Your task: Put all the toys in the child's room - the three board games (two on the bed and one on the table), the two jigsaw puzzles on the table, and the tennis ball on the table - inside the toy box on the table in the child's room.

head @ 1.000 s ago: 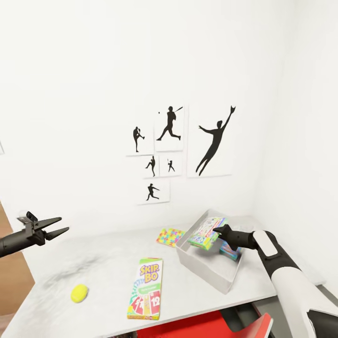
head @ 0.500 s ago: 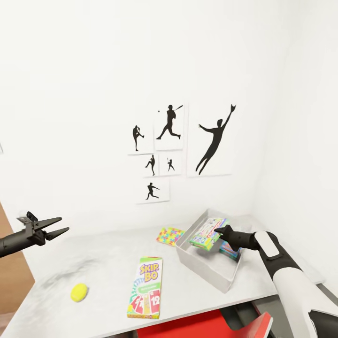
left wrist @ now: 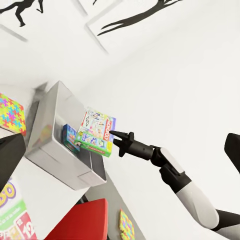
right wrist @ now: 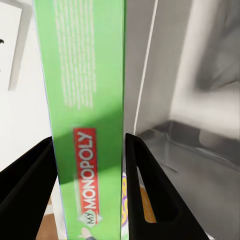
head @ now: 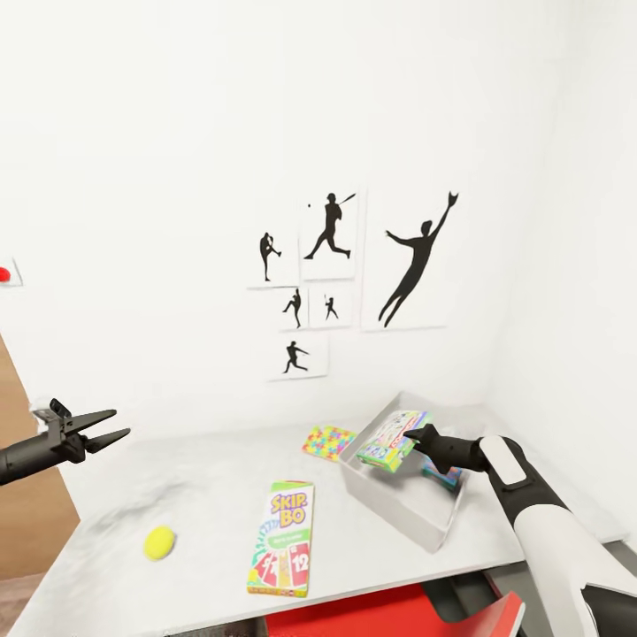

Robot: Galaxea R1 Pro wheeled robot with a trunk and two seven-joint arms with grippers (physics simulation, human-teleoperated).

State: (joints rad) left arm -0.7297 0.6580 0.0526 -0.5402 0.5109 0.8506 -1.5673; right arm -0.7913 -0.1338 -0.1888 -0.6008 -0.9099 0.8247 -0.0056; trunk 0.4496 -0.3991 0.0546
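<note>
Monopoly game box [head: 393, 438] hangs tilted over the grey toy box [head: 400, 510] on the table [head: 212, 522], clamped in the right gripper [head: 422, 440]'s jaws, while the left gripper [head: 102, 428]'s jaws gape empty.

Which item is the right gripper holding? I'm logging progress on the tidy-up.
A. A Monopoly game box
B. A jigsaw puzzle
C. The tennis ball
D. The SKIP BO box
A: the right gripper is clamped on the green-edged Monopoly box, held over the toy box.
</note>
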